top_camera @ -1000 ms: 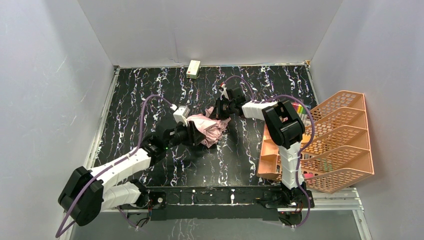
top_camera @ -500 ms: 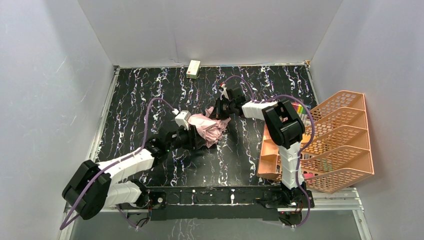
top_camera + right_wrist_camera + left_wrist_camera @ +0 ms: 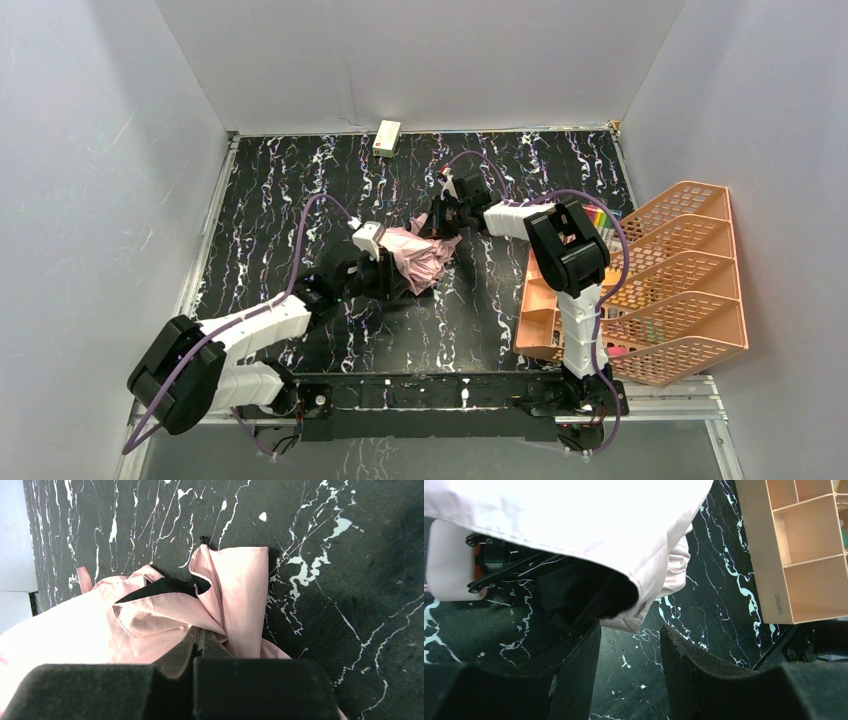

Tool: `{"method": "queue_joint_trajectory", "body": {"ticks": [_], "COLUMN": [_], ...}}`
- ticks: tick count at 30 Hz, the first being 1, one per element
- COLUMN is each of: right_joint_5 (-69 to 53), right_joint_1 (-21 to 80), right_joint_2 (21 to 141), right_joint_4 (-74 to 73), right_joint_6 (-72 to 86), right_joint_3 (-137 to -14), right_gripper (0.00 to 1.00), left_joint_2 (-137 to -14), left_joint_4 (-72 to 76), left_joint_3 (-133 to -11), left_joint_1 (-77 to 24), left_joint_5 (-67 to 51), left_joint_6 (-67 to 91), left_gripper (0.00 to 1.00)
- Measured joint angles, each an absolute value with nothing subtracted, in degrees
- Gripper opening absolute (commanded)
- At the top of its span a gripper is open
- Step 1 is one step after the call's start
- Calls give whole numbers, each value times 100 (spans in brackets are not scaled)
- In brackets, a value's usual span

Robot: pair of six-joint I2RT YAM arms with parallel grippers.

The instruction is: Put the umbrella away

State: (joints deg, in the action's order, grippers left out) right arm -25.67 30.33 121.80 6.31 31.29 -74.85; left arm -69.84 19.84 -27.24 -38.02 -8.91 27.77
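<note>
Nearest me, my left gripper (image 3: 631, 632) has its fingers parted over bare table (image 3: 280, 190), tips just beside the crumpled pink-and-black umbrella (image 3: 422, 256) lying mid-table. Beyond it, my right gripper (image 3: 200, 636) is pinched closed on a fold of pink fabric.

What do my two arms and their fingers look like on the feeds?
The left arm and right arm match: white shells on the links, bulky black joint housings, a purple cable looping loosely along each. The left fingers and right fingers are matte black, blocky and wedge-shaped.
</note>
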Motion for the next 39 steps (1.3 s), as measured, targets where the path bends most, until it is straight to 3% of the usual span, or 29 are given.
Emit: {"method": "queue_joint_trajectory", "body": {"ticks": [9,16,33,39], "right_joint_5": [-2569,-2569,-2585,-2585], "right_joint_1": [3033,3033,3028,3028], "right_joint_2": [12182,12182,12186,12191], "right_joint_4": [631,631,609,582], "right_joint_6": [3127,3122,3103,3081], "right_joint_3": [-7485,-7487,-7502,-7522], "right_gripper": [0,0,0,0], "left_joint_2": [-6906,-6945,-7437,-7310], "left_joint_4": [1765,1660,1831,1756], "left_joint_3": [-2827,-2950,-3044,-3081], "left_joint_1": [-3802,-3802,-3798,-3798], "left_joint_5": [-720,-615,-838,-897], "left_joint_6": [2543,2418,2460,2440], "left_gripper": [67,67,9,0]}}
